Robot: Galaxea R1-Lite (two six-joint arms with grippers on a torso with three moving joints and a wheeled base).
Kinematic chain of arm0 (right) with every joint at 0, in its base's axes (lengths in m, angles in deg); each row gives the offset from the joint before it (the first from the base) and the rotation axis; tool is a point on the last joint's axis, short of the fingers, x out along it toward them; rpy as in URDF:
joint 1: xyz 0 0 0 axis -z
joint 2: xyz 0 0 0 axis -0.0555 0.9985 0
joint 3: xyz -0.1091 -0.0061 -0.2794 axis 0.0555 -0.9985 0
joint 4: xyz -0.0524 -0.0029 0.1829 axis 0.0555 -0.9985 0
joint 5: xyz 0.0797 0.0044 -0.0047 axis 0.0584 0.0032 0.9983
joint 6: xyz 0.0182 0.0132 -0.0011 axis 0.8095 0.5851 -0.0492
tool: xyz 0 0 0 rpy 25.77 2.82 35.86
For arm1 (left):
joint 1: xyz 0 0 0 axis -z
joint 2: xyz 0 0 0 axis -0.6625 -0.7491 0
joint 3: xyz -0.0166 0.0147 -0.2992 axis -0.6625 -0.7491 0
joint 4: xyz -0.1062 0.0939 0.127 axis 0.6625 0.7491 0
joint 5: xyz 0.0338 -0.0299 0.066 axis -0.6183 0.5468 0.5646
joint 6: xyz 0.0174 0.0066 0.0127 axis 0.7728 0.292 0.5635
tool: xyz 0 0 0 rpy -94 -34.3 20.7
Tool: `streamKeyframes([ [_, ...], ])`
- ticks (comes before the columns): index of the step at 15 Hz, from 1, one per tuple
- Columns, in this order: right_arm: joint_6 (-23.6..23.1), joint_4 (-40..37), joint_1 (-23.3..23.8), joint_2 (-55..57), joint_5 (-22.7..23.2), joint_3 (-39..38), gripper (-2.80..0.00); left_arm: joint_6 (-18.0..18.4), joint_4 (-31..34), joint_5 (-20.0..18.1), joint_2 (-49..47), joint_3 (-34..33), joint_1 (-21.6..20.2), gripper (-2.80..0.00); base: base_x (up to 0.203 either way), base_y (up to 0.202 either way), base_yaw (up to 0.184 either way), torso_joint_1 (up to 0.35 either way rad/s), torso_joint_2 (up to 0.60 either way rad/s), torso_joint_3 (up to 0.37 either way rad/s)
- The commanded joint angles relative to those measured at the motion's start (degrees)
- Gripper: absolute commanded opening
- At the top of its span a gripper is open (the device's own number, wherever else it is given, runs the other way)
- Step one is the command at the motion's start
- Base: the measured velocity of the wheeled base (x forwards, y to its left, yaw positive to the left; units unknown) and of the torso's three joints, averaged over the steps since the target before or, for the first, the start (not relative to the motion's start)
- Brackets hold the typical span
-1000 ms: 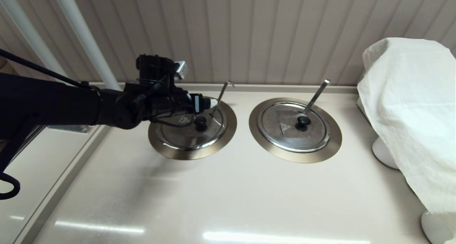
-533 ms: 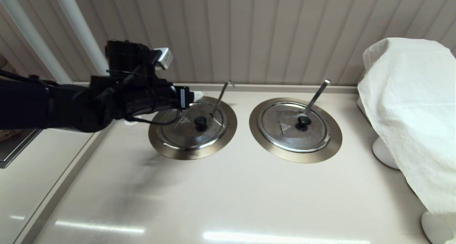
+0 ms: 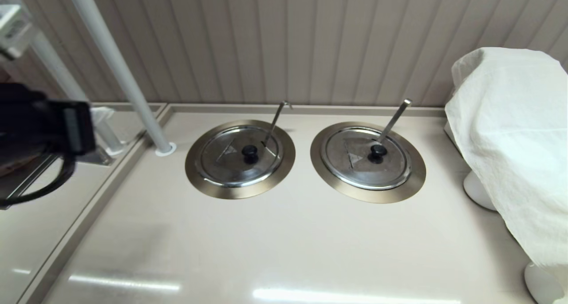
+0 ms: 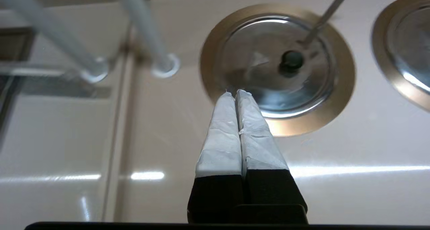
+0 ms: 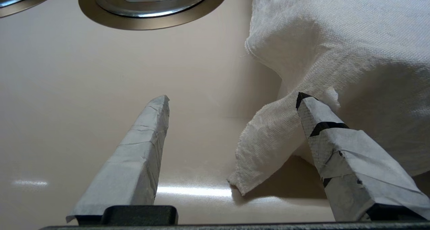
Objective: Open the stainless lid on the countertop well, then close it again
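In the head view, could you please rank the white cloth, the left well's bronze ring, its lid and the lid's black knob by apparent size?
1. white cloth, though nearer the camera
2. bronze ring
3. stainless lid
4. black knob

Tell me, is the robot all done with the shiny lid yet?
It looks nearly done. The stainless lid sits flat and closed in the countertop well, with the hook-tipped rod poking out at its edge. The left gripper is shut, holds nothing and sits off to the left of the well. The right gripper waits open by the white cloth. Nothing visible is left.
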Motion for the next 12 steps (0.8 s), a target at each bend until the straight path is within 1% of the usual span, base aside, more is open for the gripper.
streamKeyframes([
  [1,0.0,0.0,0.0,0.0,0.0,0.0,0.00,0.2,2.7,9.5,15.7,-7.5,-0.4,-2.80,0.000,0.000,0.000,0.000,0.00,0.000],
  [2,0.0,0.0,0.0,0.0,0.0,0.0,0.00,0.3,4.1,16.0,20.5,-11.2,-0.6,-2.80,0.000,0.000,0.000,0.000,0.00,0.000],
  [3,0.0,0.0,0.0,0.0,0.0,0.0,0.00,0.5,4.9,20.3,24.5,-14.1,-1.9,-2.80,0.000,0.000,0.000,0.000,0.00,0.000],
  [4,0.0,0.0,0.0,0.0,0.1,0.0,0.00,0.7,5.5,22.8,27.9,-16.5,-4.7,-2.80,0.000,0.000,0.000,0.000,0.00,0.000],
  [5,0.0,0.0,0.0,0.0,0.0,0.0,0.00,1.0,5.8,24.2,31.4,-19.1,-6.3,-2.80,0.000,0.000,0.000,0.000,0.00,0.000],
  [7,0.0,0.0,0.0,0.0,0.0,0.0,0.00,1.7,6.1,25.5,38.1,-23.2,-7.8,-2.80,0.000,0.000,0.000,0.000,0.00,0.000],
  [8,0.0,0.0,0.0,0.0,0.0,0.0,0.00,1.9,6.3,25.9,41.5,-24.4,-9.5,-2.80,0.000,0.000,0.000,0.000,0.00,0.000],
  [10,0.0,0.0,0.0,0.0,0.0,0.0,0.00,2.7,6.6,26.1,47.1,-26.1,-14.3,-2.80,0.000,0.000,0.000,0.000,0.00,0.000],
  [12,0.0,0.0,0.0,0.0,0.1,0.0,0.00,4.4,6.7,25.8,52.6,-27.2,-17.8,-2.80,0.000,0.000,0.000,0.000,0.00,0.000],
])
